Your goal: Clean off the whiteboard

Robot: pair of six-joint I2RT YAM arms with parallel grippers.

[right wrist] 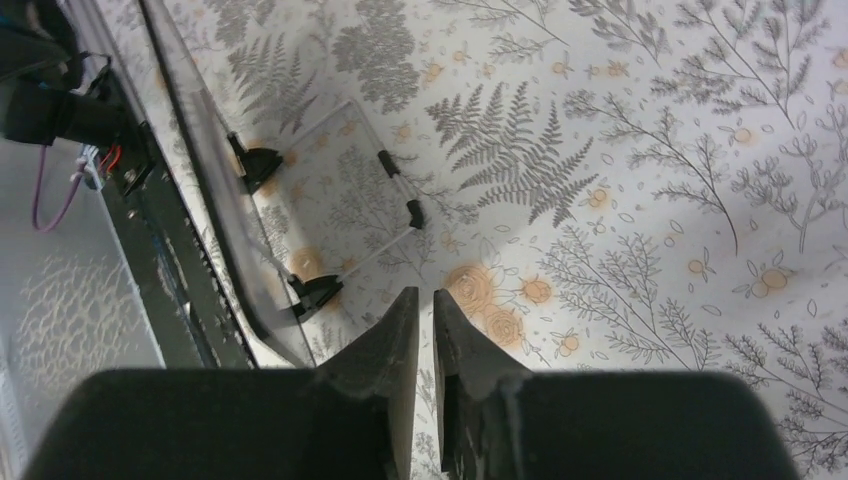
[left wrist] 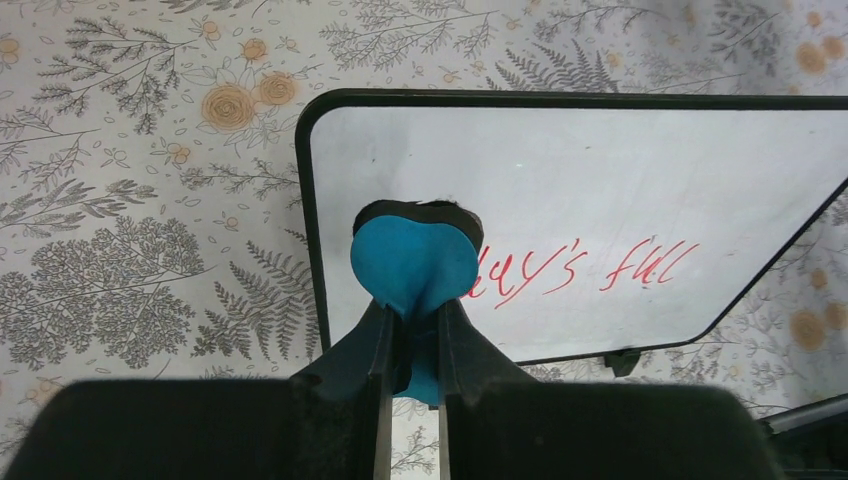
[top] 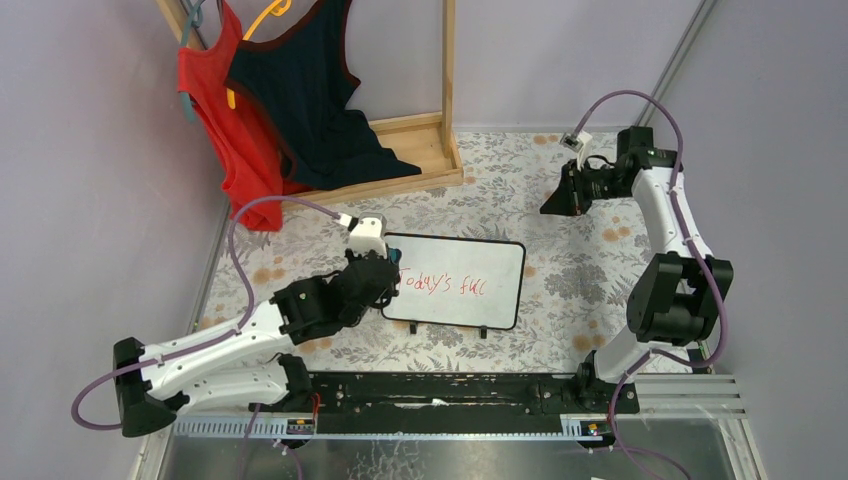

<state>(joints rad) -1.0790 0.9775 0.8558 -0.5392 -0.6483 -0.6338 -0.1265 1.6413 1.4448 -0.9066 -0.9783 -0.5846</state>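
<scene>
Floral-print table [top: 580, 280] carried one flat white rectangular whiteboard with a black frame [top: 470, 255], long axis left-to-right, nearer your left arm. Your left jaws were clamped on one blue felt eraser [left wrist: 413, 265] at the board's left end. One line of red handwriting [top: 445, 286] ran rightward from it. Your right jaws hung nearly together, empty, well apart.

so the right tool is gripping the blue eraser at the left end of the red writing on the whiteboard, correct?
No: the left tool grips the rounded blue-and-black eraser, per the left wrist view; the right tool is empty. Rest holds: left end of the red writing on the black-framed whiteboard.
</scene>
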